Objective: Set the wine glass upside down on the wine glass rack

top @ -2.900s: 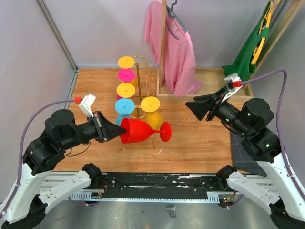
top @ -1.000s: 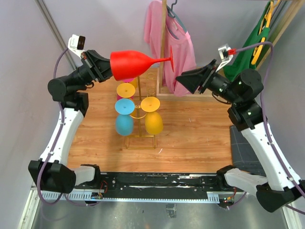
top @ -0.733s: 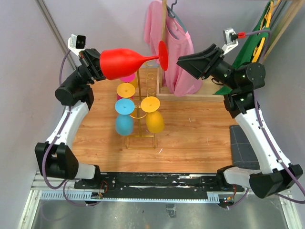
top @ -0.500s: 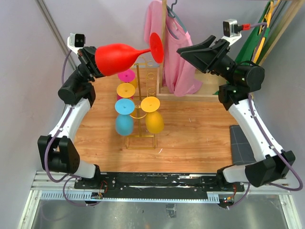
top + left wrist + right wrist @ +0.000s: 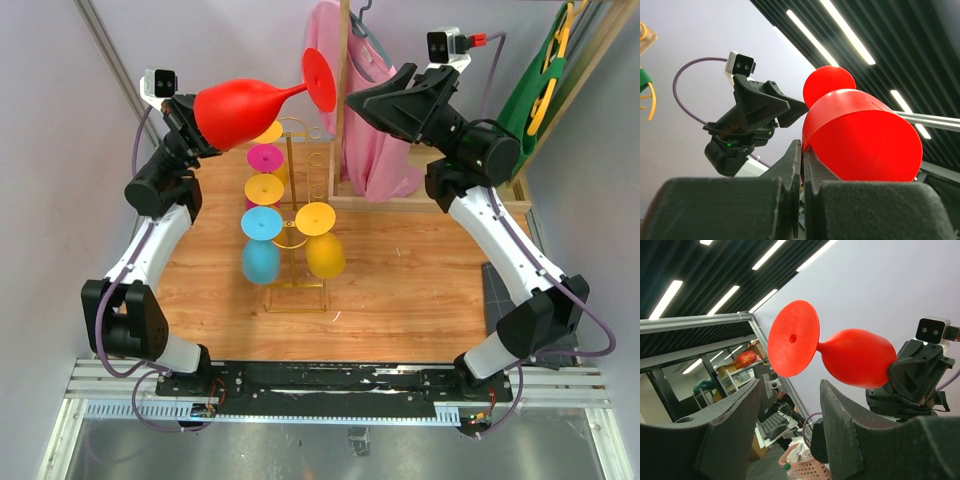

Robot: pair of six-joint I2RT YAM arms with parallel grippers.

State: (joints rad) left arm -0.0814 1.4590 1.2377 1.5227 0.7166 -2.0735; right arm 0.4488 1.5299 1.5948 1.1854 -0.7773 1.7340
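Note:
The red wine glass (image 5: 240, 108) is held sideways high above the table, its foot (image 5: 320, 78) up and to the right. My left gripper (image 5: 195, 122) is shut on the rim of its bowl, as the left wrist view shows (image 5: 860, 140). My right gripper (image 5: 352, 103) is open and empty, just right of the foot. In the right wrist view the foot (image 5: 792, 339) lies above and beyond my open right gripper (image 5: 790, 390), not touching it. The gold wire wine glass rack (image 5: 290, 150) stands below the glass.
Several coloured glasses hang on the rack, among them a blue one (image 5: 261, 258) and a yellow one (image 5: 324, 255). A wooden clothes stand with a pink shirt (image 5: 375, 150) is behind the rack. A green garment (image 5: 530, 90) hangs at the back right.
My left arm has lifted the red glass higher above the rack and tilted its foot upward. My right arm has risen and moved left toward the foot.

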